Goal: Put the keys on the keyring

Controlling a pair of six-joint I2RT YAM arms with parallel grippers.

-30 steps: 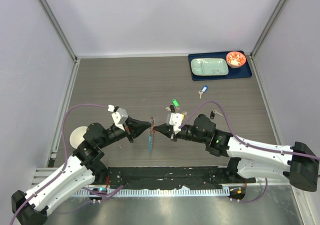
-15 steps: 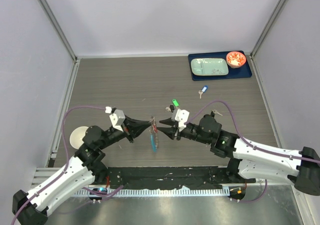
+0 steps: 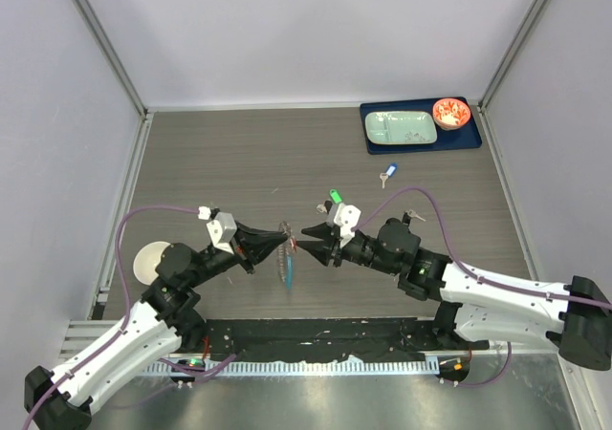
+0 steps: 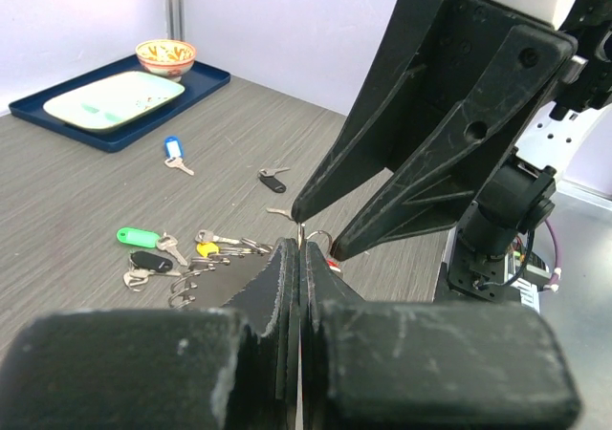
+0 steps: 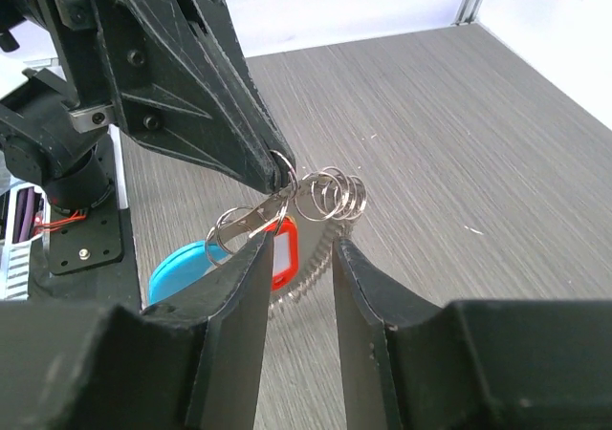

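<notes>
1. Threading under way: the left gripper [image 3: 281, 240] is clamped tight on the keyring [image 3: 287, 260], holding it clear of the table [image 3: 239, 153], with its blue crescent [image 5: 182, 266] dangling below
2. The right gripper [image 5: 300, 242] stands part-open, its fingers [image 5: 239, 287] either side of a red-tagged key [image 5: 284, 246] hanging at the ring, gripping nothing
3. Next move, by the look of it: close the right gripper on the hanging ring

No legible text or labels anywhere

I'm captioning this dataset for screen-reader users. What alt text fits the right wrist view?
The left gripper, shut, pinches the coiled wire keyring above a wood-grain table; a red-tagged key and a blue plastic piece hang beneath it. The right gripper, open, frames them from the foreground.
</notes>
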